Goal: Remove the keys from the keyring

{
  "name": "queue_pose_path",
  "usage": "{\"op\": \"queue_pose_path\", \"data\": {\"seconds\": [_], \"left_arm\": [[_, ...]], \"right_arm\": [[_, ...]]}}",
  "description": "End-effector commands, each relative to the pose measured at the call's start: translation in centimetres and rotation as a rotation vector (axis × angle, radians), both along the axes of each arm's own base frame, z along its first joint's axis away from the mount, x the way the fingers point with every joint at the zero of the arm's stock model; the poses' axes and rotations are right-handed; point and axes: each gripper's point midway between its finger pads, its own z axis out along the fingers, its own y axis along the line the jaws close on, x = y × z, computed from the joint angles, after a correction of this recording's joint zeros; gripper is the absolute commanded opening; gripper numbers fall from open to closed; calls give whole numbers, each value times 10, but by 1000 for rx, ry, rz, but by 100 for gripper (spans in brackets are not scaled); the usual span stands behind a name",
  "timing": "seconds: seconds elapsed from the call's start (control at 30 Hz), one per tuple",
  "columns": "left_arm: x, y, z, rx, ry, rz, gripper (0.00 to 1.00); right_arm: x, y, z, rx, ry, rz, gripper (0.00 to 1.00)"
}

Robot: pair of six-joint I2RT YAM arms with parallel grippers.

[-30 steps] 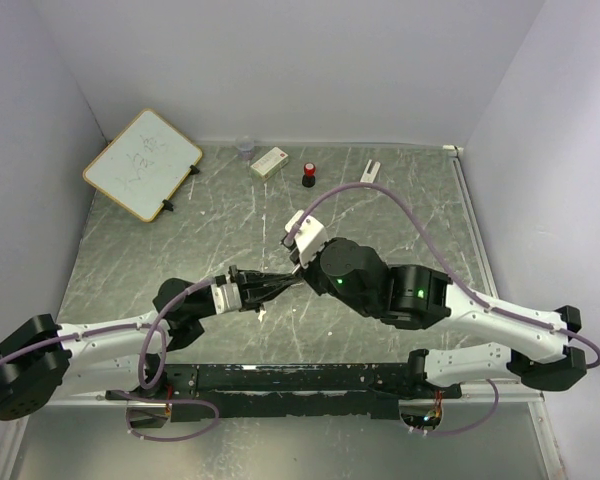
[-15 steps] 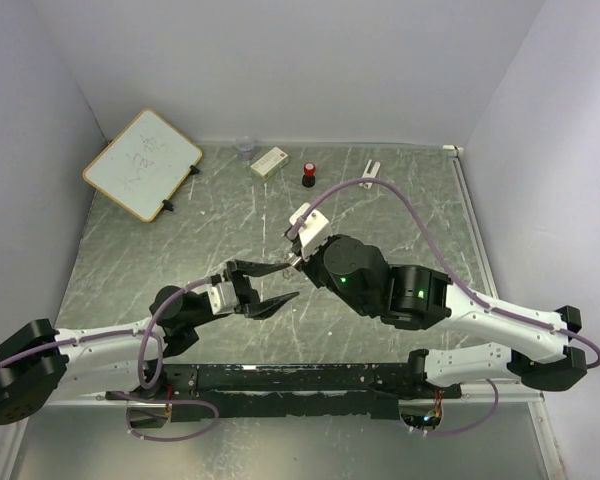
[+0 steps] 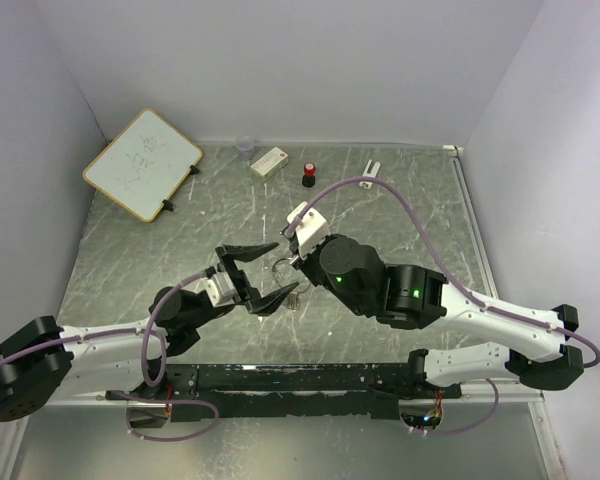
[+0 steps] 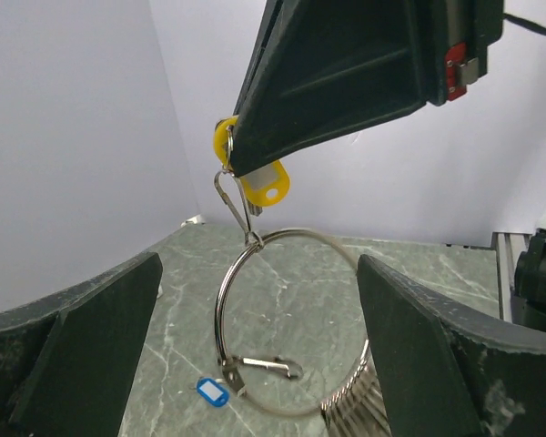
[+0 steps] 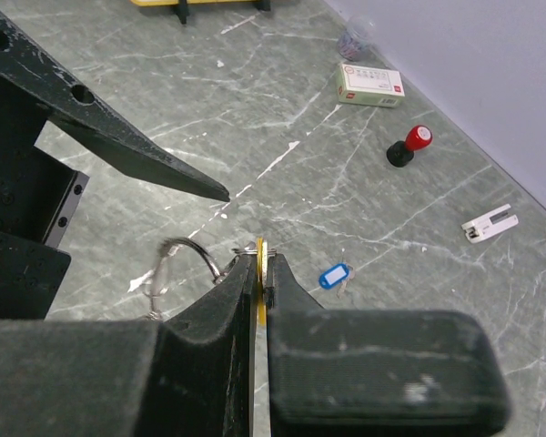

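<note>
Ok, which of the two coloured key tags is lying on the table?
The blue tag, loose on the table; the yellow tag is pinched in the right gripper with the keyring hanging from it.

1. Our left gripper (image 4: 259, 269) stands wide apart, with one finger (image 4: 91, 355) at 8 o'clock and the other at 4 o'clock, and nothing between them touches either.
2. From 12 o'clock the right gripper (image 4: 241, 150) reaches down, its tip pinched on the yellow key (image 4: 264, 187).
3. A wire clip (image 4: 232, 200) hangs from that key and hooks the keyring (image 4: 220, 314) at its 11 o'clock.
4. The keyring hangs in the air between our fingers.
5. Inside the ring at 6 o'clock we see a second clip (image 4: 264, 367); at 5 o'clock hang the silvery keys (image 4: 350, 405).
6. The blue key (image 4: 213, 391) lies on the table (image 4: 182, 300), at the ring's 7 o'clock.
</note>
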Motion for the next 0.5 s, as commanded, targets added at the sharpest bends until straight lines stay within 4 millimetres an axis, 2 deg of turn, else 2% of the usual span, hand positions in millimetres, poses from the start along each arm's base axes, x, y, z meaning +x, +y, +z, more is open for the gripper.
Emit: {"op": "queue_pose_path", "data": {"seconds": [0.0,0.17,0.27,0.47], "left_arm": [[5,1,18,-64,-11,24,100],[6,-2,18,-79,-11,16,96],[5,-6,19,-80,-12,2,87],[5,-9,24,-94,18,-17,86]], "right_arm": [[2,5,10,35,-13,3,0],[1,10,5,24,-3,14,0],[1,11,4,23,0,16,0],[1,12,2,28,2,21,0]]}}
